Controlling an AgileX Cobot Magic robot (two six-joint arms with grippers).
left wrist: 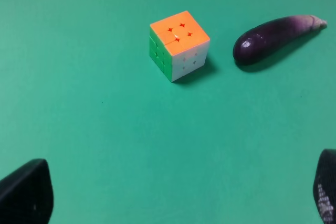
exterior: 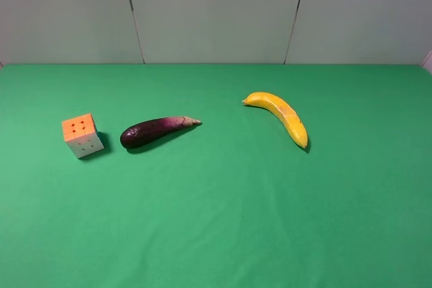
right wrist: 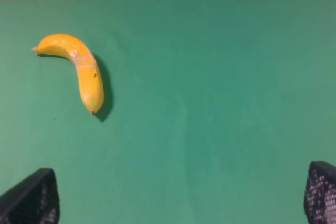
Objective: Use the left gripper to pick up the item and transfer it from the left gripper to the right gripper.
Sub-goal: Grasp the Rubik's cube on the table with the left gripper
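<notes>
The puzzle cube [exterior: 82, 135] stands on the green cloth [exterior: 223, 234] just beside the rounded dark end of the eggplant [exterior: 156, 130], on its left in the high view, with a small gap between them. Its orange face is on top and a white face is turned to the front. The left wrist view shows also a green side. The top stickers carry tiny red marks, too small to read. The banana [exterior: 280, 116] lies well apart from the eggplant, to the right of its pale stem end.

The left gripper [left wrist: 176, 195] has its jaws spread fully wide and holds nothing – the cube and the eggplant lie ahead of it, untouched. The right gripper [right wrist: 176, 195] is also wide open and empty, with only the banana before it.
</notes>
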